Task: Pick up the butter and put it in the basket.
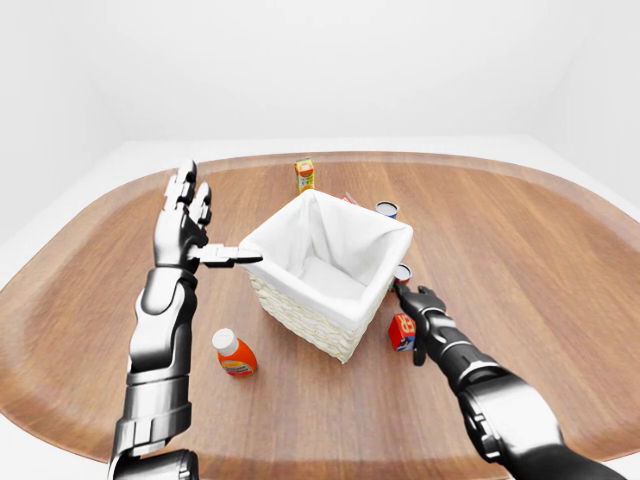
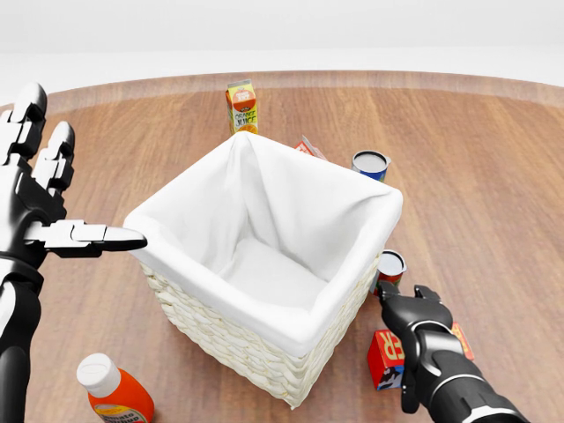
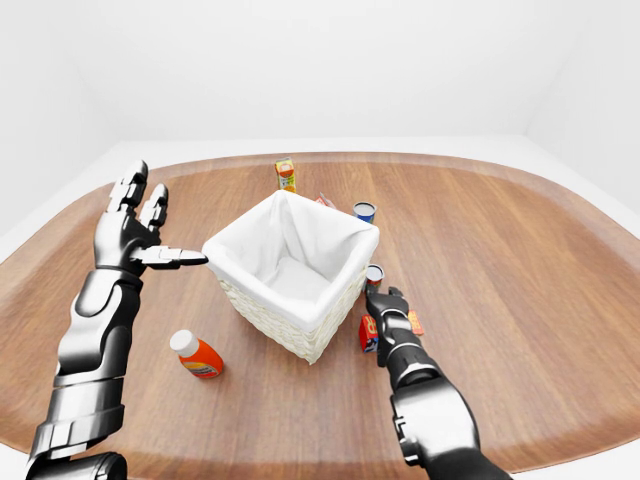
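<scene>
The butter [image 2: 389,354] is a small red box with white letters, lying on the wooden table just right of the basket's near corner. My right hand [image 2: 412,319] hovers over it with fingers spread open, covering its middle; whether it touches the box is unclear. The basket [image 2: 204,330] is white wicker with a white cloth lining and stands mid-table with nothing inside it. Left of the basket, my left hand [image 2: 62,189] is raised, open and flat, its thumb pointing at the basket's rim.
An orange juice carton [image 2: 241,106] stands above the basket, with a blue-sided can [image 2: 371,164] and a red-white packet [image 2: 308,148] nearby. A small red can [image 2: 390,264] sits just above my right hand. An orange bottle [image 2: 115,394] lies at the lower left.
</scene>
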Available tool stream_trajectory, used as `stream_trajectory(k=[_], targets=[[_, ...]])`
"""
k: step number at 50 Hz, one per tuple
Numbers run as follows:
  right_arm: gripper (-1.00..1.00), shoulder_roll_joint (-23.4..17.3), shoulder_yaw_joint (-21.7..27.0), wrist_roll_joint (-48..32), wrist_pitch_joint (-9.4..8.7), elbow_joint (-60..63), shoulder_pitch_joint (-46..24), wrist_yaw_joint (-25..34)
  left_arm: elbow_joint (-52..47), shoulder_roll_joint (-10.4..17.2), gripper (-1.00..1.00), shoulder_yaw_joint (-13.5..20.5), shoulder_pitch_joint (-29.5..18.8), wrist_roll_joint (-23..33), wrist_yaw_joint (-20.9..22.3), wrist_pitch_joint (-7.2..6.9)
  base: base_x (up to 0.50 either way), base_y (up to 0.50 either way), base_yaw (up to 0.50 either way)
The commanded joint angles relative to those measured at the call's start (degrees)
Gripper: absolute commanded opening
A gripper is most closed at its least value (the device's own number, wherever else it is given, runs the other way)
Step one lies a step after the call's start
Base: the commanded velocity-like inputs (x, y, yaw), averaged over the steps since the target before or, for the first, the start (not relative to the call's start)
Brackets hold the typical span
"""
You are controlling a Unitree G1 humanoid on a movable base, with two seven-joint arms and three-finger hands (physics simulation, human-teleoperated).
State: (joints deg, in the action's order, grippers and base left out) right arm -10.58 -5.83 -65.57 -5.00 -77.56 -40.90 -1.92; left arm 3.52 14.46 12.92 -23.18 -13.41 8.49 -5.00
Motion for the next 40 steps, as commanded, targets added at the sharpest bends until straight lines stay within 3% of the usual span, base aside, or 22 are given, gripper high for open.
stream_trajectory(k=[1,3,4,5,6,32,40], targets=[[1.0,0.5,0.5,-0.6,0.0,-1.6,-0.3,-0.2,1.3,0.2,1.0,0.1,-0.2,-0.1,0.0,0.0,0.0,0.0,0.0],[1.0,0.5,0.5,-0.7,0.0,-1.6,-0.3,-0.3,1.4,0.2,1.0,0.1,-0.2,-0.1,0.0,0.0,0.0,0.0,0.0],[0.84,0.5,0.5,-0.7,0.0,-1.6,-0.2,-0.2,1.5,0.2,1.0,0.0,-0.2,-0.1,0.0,0.0,0.0,0.0,0.0],[-0.67,0.5,0.6,-0.6,0.0,-1.5,-0.2,-0.4,1.5,0.1,1.0,0.0,-0.2,-0.1,0.0,0.0,0.0,0.0,0.0],[-1.0,0.5,0.5,-0.7,0.0,-1.5,-0.2,-0.4,1.6,0.1,1.0,-0.1,-0.2,-0.1,-0.1,0.0,0.0,0.0,0.0],[-1.0,0.3,0.6,0.7,0.0,-0.7,0.5,-3.1,2.7,-0.4,1.0,-0.7,-0.3,0.5,-0.3,0.0,0.0,0.0,0.0],[-1.0,-1.6,1.4,2.4,0.0,0.0,-0.8,-3.9,2.5,-0.5,1.0,-0.5,-0.1,0.4,-0.3,0.0,0.0,0.0,0.0]])
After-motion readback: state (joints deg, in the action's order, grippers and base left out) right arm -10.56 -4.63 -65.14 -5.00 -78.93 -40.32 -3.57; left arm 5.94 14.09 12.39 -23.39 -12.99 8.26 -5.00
